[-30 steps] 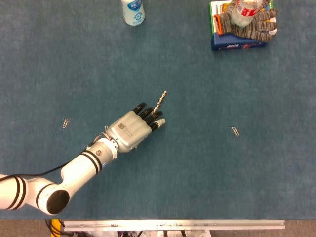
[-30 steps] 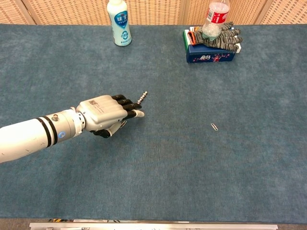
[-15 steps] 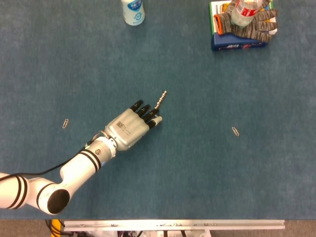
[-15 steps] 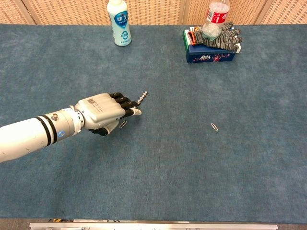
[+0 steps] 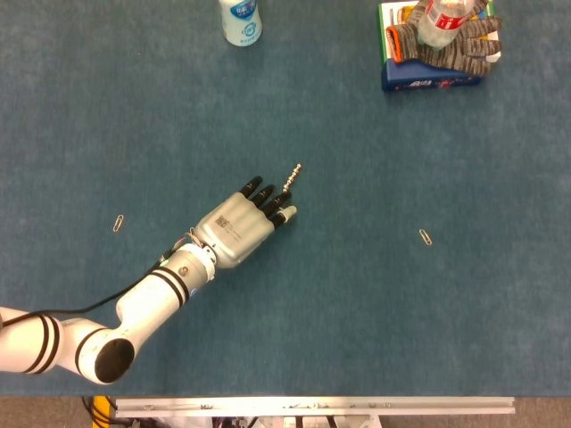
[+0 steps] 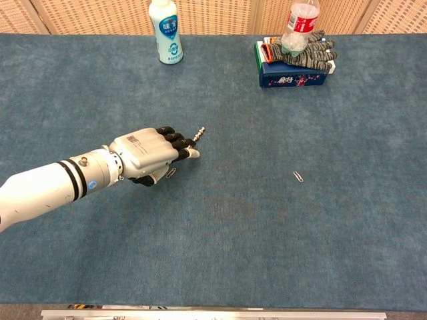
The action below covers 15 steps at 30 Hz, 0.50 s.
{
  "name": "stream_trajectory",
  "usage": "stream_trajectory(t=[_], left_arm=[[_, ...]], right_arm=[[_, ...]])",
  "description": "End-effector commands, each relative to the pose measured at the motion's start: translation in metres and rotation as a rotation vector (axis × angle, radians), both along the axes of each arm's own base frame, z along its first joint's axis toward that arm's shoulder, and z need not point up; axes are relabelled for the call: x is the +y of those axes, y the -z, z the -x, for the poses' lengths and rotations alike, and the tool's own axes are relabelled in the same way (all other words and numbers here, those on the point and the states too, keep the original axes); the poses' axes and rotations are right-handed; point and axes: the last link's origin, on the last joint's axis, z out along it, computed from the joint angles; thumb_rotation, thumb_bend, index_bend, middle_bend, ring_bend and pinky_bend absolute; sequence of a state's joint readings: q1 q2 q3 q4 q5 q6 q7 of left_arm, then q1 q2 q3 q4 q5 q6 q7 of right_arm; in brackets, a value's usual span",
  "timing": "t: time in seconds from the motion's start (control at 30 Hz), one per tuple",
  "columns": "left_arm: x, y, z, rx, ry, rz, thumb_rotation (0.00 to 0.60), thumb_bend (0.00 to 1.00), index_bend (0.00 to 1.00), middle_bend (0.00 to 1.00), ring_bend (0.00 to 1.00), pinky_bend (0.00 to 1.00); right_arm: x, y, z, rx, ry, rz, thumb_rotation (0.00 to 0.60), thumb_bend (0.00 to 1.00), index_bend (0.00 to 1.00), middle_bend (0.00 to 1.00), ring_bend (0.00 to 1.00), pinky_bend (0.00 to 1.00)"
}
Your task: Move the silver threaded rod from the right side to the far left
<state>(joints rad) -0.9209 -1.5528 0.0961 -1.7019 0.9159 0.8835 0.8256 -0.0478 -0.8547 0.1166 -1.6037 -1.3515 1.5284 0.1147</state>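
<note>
The silver threaded rod [image 5: 292, 176] lies slanted near the middle of the blue table cloth, and its far tip points up and right. My left hand [image 5: 239, 229] covers the rod's near end. Its dark-tipped fingers [image 5: 272, 200] are curled over the rod, and the thumb lies along its right side. In the chest view the rod [image 6: 199, 134] sticks out from between the fingers and thumb of the left hand [image 6: 148, 153]. Whether the rod is off the cloth cannot be told. My right hand shows in neither view.
A white drink bottle [image 5: 241, 20] stands at the back. At the back right a blue box [image 5: 433, 78] carries a knitted glove [image 5: 464, 40] and a clear bottle [image 5: 442, 20]. Paper clips lie at the left [image 5: 118, 223], the right [image 5: 426, 237] and under the hand [image 6: 171, 173].
The left hand has crept forward along the rod, so less of the rod shows. The rod's tip has stayed in place.
</note>
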Motion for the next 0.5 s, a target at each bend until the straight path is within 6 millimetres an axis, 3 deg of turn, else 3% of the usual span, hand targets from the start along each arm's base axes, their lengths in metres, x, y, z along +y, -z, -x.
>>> stream_trajectory(t=[0.03, 0.5], left_arm=[[0.0001, 0.0018, 0.0002, 0.006, 0.003, -0.001, 0.600, 0.78, 0.05, 0.00, 0.00, 0.00], [0.0048, 0.0032, 0.0075, 0.066, 0.030, -0.048, 0.600, 0.78, 0.05, 0.00, 0.00, 0.00]], right_arm=[[0.0000, 0.0002, 0.0003, -0.001, 0.001, 0.000, 0.600, 0.17, 0.21, 0.11, 0.00, 0.00], [0.0009, 0.0016, 0.0021, -0.009, 0.004, -0.003, 0.600, 0.17, 0.21, 0.11, 0.00, 0.00]])
